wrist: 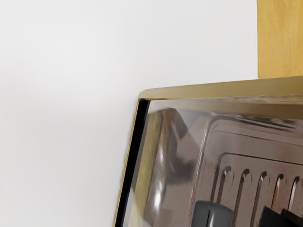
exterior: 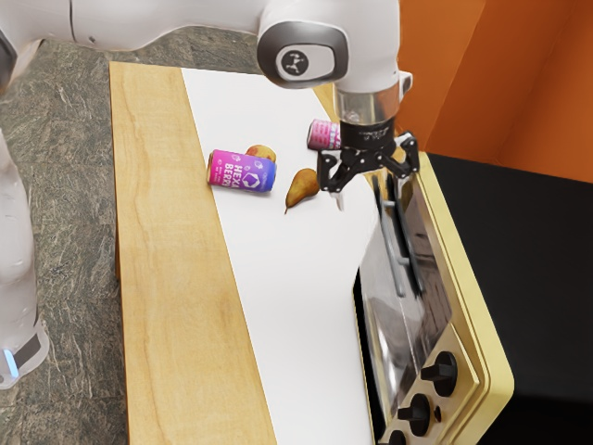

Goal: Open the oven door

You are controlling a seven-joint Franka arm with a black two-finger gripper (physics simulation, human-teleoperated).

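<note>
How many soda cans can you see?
2. One can is right by the round fruit. The other can is near the pear, partly hidden. The arm could be hiding more.

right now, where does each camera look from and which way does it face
Exterior view: high at the arm's side, facing down over the table and oven; the arm and tool show.
Wrist view: on the arm's end, facing down at the glass front; whether the dark shapes are mine, I can't tell.
Shared: oven, white strip.
</note>
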